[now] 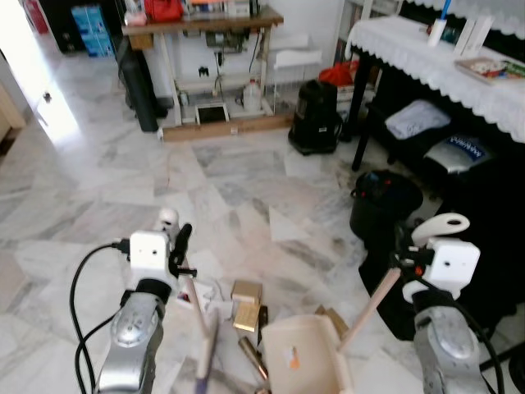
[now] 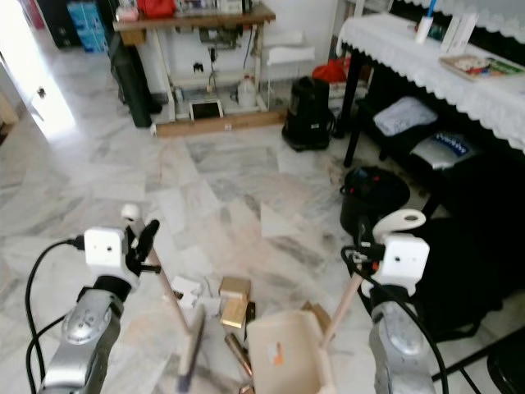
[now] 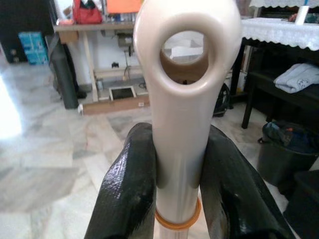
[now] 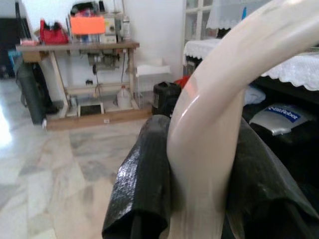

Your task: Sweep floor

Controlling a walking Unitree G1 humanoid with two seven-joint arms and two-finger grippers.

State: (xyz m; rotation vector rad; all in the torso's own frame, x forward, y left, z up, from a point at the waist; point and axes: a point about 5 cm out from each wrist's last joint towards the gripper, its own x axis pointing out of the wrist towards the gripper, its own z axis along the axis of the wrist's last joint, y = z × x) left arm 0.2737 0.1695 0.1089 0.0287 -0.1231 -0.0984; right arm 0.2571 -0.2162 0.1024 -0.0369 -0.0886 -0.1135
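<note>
The broom [image 1: 199, 316] was clamped by its cream handle between the fingers [image 3: 130, 191] of the left gripper [image 3: 178, 194], its head low on the marble floor [image 1: 238, 180]. The dustpan [image 1: 302, 353] was set on the floor just right of the broom, its handle pinched tight by the right gripper [image 4: 199, 189]. Small boxes [image 1: 246, 304] and scraps were strewn between broom and dustpan. A black bin [image 1: 384, 201] stood near the right.

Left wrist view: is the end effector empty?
No. The left end effector has its two black fingers clamped on either side of the cream broom handle, just below the handle's hanging hole.
</note>
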